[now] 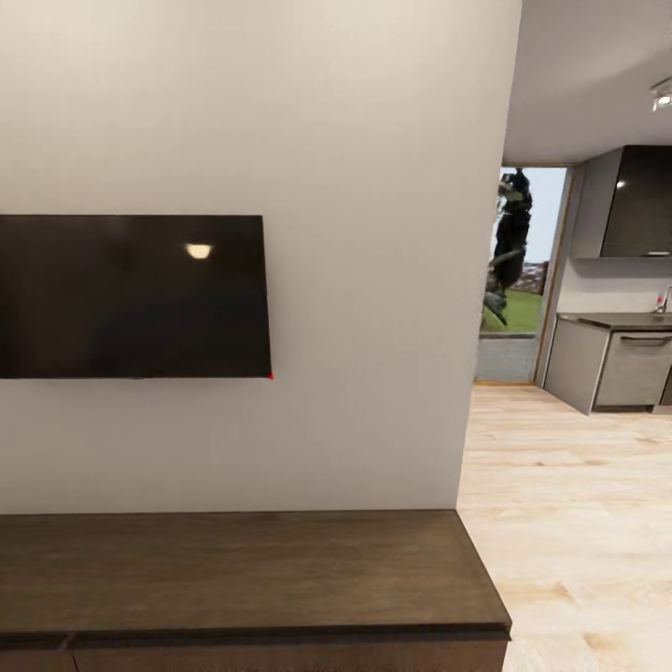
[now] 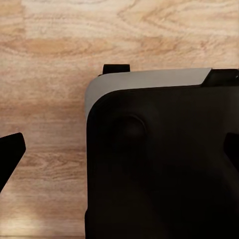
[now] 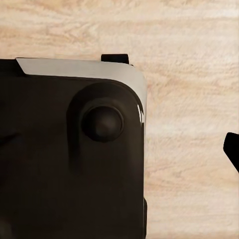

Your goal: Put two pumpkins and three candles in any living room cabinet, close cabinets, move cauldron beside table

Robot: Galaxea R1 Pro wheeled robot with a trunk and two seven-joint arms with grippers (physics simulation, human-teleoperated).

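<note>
1. Here the head view faces a plain pale wall (image 1: 373, 187) with a dark flat television (image 1: 131, 297) mounted on it; a small bright lamp reflection sits on the screen.
2. Below the television runs the cabinet (image 1: 243, 569), a long, low dark-brown wooden unit. Its flat top is bare, and the strip of its front visible at the bottom edge of the view sits flush with the top, so the drawers there look closed. Nothing of the drawer insides can be seen, so their contents cannot be told.
3. To the right of the wall, light wood-plank floor (image 1: 569, 504) leads past the cabinet's end toward a kitchen area with grey base cabinets (image 1: 616, 364), a dark upper cupboard (image 1: 644, 201) and a glazed door (image 1: 518, 280) looking onto greenery.
4. In the left wrist view, the robot's dark base (image 2: 159, 164), with a pale grey rim along its edge, lies over the plank floor. The left gripper (image 2: 119, 159) shows as two dark fingertips (image 2: 10, 154) at opposite edges of the picture, set wide apart with nothing between them but the base and floor beyond.
5. In the right wrist view, the same dark base (image 3: 64, 164) with a round knob covers much of the floor. Only one dark fingertip (image 3: 233, 149) of the right gripper is visible, so I cannot tell how its jaws stand.
</note>
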